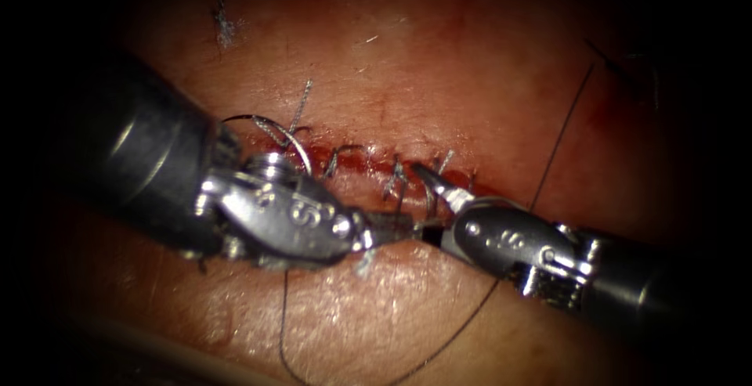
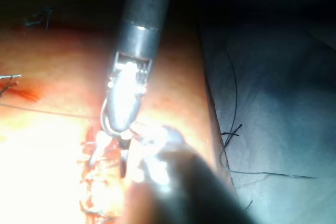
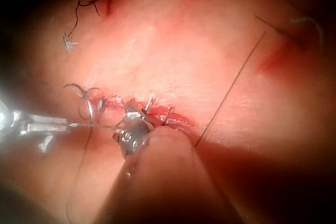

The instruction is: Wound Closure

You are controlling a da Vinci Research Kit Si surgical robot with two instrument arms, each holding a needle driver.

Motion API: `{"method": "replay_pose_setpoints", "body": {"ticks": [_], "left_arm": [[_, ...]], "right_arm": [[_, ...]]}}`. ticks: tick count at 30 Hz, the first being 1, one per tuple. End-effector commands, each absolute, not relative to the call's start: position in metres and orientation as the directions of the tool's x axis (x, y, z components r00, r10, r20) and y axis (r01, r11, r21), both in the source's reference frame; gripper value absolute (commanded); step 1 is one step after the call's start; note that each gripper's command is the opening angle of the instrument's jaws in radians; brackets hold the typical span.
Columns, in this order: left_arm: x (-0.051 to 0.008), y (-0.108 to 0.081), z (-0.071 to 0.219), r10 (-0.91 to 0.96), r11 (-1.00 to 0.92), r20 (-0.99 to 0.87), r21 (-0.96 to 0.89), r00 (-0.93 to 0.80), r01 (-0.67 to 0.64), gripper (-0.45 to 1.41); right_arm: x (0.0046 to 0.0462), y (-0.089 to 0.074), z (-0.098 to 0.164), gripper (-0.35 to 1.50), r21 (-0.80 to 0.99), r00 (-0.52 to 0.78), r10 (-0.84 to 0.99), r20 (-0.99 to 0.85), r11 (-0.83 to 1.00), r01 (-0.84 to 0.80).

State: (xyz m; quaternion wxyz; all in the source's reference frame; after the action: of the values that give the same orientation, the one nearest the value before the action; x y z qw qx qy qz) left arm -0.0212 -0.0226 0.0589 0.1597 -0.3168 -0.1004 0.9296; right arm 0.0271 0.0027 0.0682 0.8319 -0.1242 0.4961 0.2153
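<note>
The left pincer (image 1: 395, 228) and right pincer (image 1: 429, 178) lie over the cut (image 1: 368, 163); grip and holdings unclear.

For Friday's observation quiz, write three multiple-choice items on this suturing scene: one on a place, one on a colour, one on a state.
1. Where do the two tools' tips come together?
A. close by the cut
B. far above the cut
C. off the tissue

2. What colour is the long thread?
A. white
B. dark
C. yellow

3. What state is the cut in?
A. bare and gaping
B. crossed by stitches
C. covered with gauze

Key:
1. A: the left tool and right tool nearly touch at the cut in the tissue.
2. B: the thread is a dark line to the right of the tips.
3. B: several stitches span it, with red fluid between them.

What either tool holds cannot be told.
</note>
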Motion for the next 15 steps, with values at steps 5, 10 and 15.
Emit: {"method": "replay_pose_setpoints", "body": {"ticks": [5,10,15], "left_arm": [[-0.0216,-0.0233,0.0596,0.362,-0.928,-0.553,-0.286,-0.750,-0.238,-0.45],[-0.0216,-0.0235,0.0595,0.357,-0.931,-0.554,-0.281,-0.752,-0.234,-0.45],[-0.0217,-0.0236,0.0596,0.356,-0.931,-0.555,-0.282,-0.752,-0.233,-0.45]], "right_arm": [[0.0284,0.0022,0.0698,1.48,0.002,0.424,0.228,-0.876,0.883,-0.470],[0.0293,0.0022,0.0700,1.48,0.003,0.422,0.227,-0.877,0.883,-0.469],[0.0300,0.0024,0.0693,1.41,-0.008,0.410,0.213,-0.887,0.880,-0.474]]}}
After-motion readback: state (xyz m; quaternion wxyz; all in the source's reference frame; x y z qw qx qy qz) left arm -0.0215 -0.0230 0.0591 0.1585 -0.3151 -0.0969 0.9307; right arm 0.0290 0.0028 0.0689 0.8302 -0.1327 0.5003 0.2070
